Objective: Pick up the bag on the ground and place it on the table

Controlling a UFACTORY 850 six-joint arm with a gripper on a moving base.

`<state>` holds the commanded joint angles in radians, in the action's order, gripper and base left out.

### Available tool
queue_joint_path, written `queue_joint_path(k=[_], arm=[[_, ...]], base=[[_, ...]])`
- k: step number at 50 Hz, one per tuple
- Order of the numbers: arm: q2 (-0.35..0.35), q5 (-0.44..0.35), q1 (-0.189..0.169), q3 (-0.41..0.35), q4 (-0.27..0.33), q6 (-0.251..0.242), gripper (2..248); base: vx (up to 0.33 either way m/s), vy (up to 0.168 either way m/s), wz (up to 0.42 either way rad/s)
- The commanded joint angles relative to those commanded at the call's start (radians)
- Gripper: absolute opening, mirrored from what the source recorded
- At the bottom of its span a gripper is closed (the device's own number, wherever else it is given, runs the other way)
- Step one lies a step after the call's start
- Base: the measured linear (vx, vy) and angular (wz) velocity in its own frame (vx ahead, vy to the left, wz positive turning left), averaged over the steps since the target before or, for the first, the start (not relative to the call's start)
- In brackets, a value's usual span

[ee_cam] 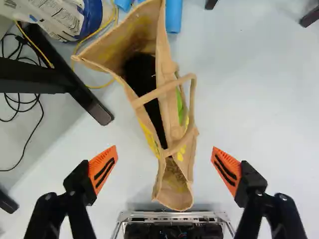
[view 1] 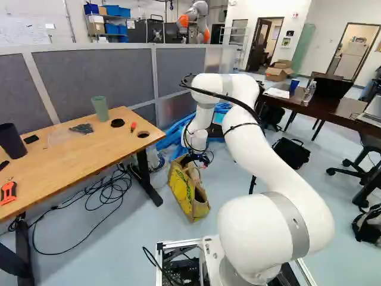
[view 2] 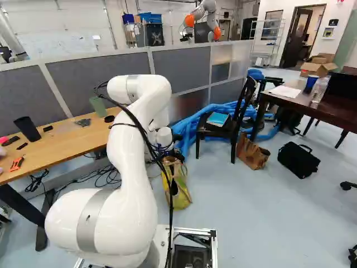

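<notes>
1. Left base view: the white arm [view 1: 262,161] reaches out over the pale floor [view 1: 119,256]; its tool [view 1: 196,159] hangs above the yellow and tan shopping bag [view 1: 187,190].
2. Seen from the wrist, the tool [ee_cam: 163,153] is spread wide, its orange pads [ee_cam: 103,169] well apart; neither pad touches the shopping bag, which shows beneath and ahead of the tool, between the two fingers.
3. The shopping bag rests on the floor, its mouth gaping over a dark inside; a tan handle [ee_cam: 187,79] loops across the opening; a black table leg [ee_cam: 82,94] stands near its side, with a blue and white package [ee_cam: 60,17] near the bag's far end.
4. The wooden table [view 1: 89,155] stands at the left of the left base view; it holds a green cup [view 1: 100,108] and a dark cup [view 1: 12,141], among small items; black cables [view 1: 113,190] lie coiled on the floor below.
5. In the right base view, blue tubes [view 2: 195,124] stretch beyond the shopping bag; a dark chair [view 2: 240,114] holds a blue book [view 2: 217,119]; a brown paper bag [view 2: 252,152] and a black case [view 2: 298,160] sit on the floor; another robot [view 2: 206,17] rises behind the gray partition [view 2: 100,84].
</notes>
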<state>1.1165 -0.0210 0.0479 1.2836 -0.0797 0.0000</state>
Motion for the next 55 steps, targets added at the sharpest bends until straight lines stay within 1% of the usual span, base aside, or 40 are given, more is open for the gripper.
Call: queue_joint_path(k=[19,32,39,55], arm=[[0.085,0.0,0.001,0.091,0.0,0.0,247],[0.135,0.0,0.001,0.135,0.0,-0.006,247],[0.16,0.0,0.001,0.156,0.0,-0.058,247],[0.219,0.0,0.001,0.205,0.0,-0.221,247]], base=[[0.0,0.0,0.0],[0.0,0.0,0.0],[0.0,0.0,0.0],[0.0,0.0,0.0]])
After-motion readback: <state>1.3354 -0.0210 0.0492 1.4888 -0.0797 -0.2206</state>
